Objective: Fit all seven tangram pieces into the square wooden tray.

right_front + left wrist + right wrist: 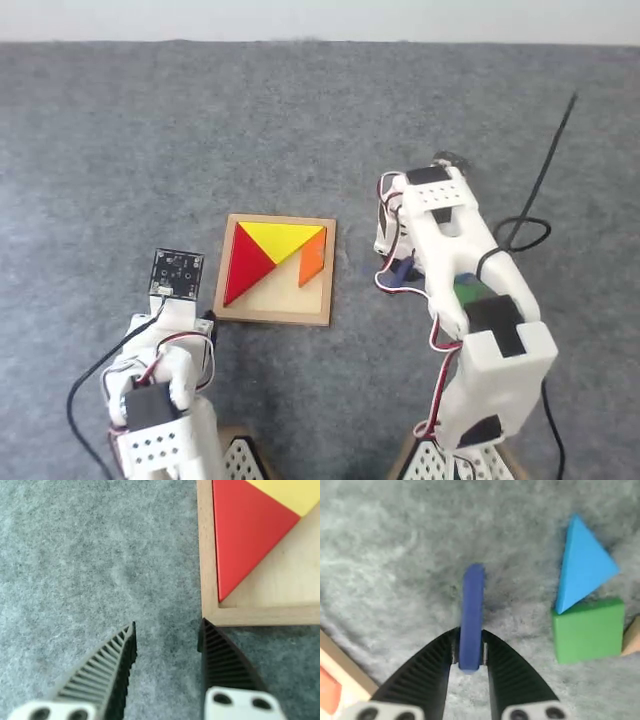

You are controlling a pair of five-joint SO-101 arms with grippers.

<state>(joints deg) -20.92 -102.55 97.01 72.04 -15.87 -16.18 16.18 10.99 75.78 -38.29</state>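
The square wooden tray [322,300] lies mid-table and holds a red triangle [245,265], a yellow triangle [280,238] and an orange piece [313,257]. My left gripper [168,630] stands open over bare mat just off the tray's near-left corner [210,614], beside the red triangle [245,535]. To the right of the tray, my right gripper [470,641] is shut on a dark blue piece [472,610] held on edge just above the mat. Past it lie a light blue triangle [582,567], a green square [588,630] and a tan piece [633,637].
Grey felt covers the table. A black cable [540,185] runs along the right side behind the right arm [470,290]. The tray's corner [342,667] lies close to the left gripper. Open mat stretches left of and behind the tray.
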